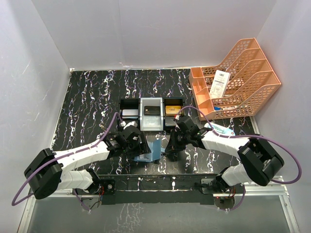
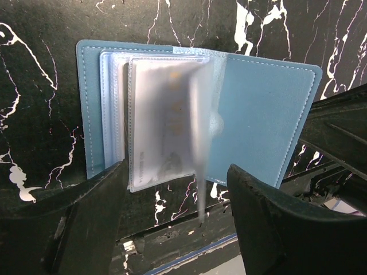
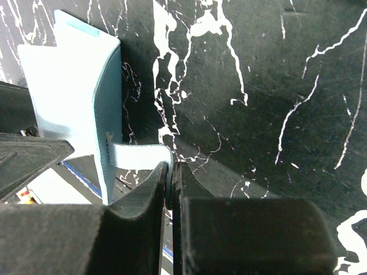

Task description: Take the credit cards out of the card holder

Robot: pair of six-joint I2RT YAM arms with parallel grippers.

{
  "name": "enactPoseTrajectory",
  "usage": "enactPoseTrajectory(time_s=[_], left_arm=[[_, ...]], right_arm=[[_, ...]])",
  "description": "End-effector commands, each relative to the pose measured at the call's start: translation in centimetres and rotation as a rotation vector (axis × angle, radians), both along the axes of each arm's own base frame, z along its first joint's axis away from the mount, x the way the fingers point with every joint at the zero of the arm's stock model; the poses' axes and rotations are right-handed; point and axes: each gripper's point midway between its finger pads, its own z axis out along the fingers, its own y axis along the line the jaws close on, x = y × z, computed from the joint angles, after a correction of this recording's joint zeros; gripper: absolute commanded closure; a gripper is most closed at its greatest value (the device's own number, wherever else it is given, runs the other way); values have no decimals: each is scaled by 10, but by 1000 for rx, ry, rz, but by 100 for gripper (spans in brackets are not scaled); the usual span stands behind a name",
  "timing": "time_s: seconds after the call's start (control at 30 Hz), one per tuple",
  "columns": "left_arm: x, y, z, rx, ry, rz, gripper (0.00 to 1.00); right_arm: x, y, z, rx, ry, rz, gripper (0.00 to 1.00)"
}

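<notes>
the open card holder (image 2: 264,114) stands in a V, long axis crosswise under the wide-spread left gripper (image 2: 178,172); the right gripper (image 3: 172,172) pinches its tab (image 3: 137,156).

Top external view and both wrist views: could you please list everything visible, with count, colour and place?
card holder: one, teal-blue, open, between the tools
credit cards: three, greyish, black, gold, one per tray compartment
tray: one, black and white, table centre
file rack: one, orange, far right
paper slip: one, white, barcoded, in the rack
oval case: one, white and light blue, beside right arm
table: one, black, white veins
left tool: one, black, open over the holder's clear pockets
right tool: one, black, shut on the holder's tab
</notes>
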Motion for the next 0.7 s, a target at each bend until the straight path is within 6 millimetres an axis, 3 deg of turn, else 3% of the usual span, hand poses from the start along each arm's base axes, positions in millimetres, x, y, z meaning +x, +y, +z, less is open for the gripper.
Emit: enactPoseTrajectory(time_s=[0.0, 0.3, 0.67], left_arm=[[1, 1, 1, 8, 6, 7, 33], [5, -1, 7, 12, -6, 6, 31], [9, 7, 14, 63, -14, 30, 22]], right_arm=[[5, 1, -2, 3, -21, -7, 100], [6, 0, -4, -6, -20, -10, 100], [6, -1, -5, -14, -16, -13, 99]])
